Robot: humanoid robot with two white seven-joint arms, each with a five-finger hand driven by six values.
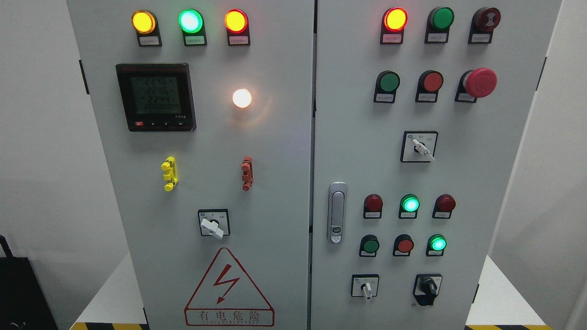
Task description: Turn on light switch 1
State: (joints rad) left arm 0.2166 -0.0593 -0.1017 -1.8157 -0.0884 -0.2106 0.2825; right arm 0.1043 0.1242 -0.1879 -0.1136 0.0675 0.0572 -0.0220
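Neither of my hands shows in the head view, so I cannot tell whether the fingers are spread or closed; the grey cabinet (275, 183) fills the frame. Nearest, at 6 o'clock, is the red warning triangle (228, 286) on the left door; just above it, towards 7 o'clock from centre, sits the white rotary switch (212, 227), its knob turned to point down-right. At 5 o'clock on the right door are the small white switch (366, 288), pointing straight down, and the black knob switch (429, 288) beside it. Which of these is switch 1 I cannot tell, since the labels are too small to read. The door latch (337, 212) stands just right of the seam; a yellow clip (169, 173) and a red clip (247, 173) sit near centre-left. Higher, at 3 o'clock, a fourth selector (423, 149) points down-right; the white lamp (241, 98) glows at 11 o'clock, with the digital meter (156, 97) to its left at 10 o'clock; the red mushroom button (479, 82) is at 2 o'clock. Behind it all is the pale wall (36, 137).
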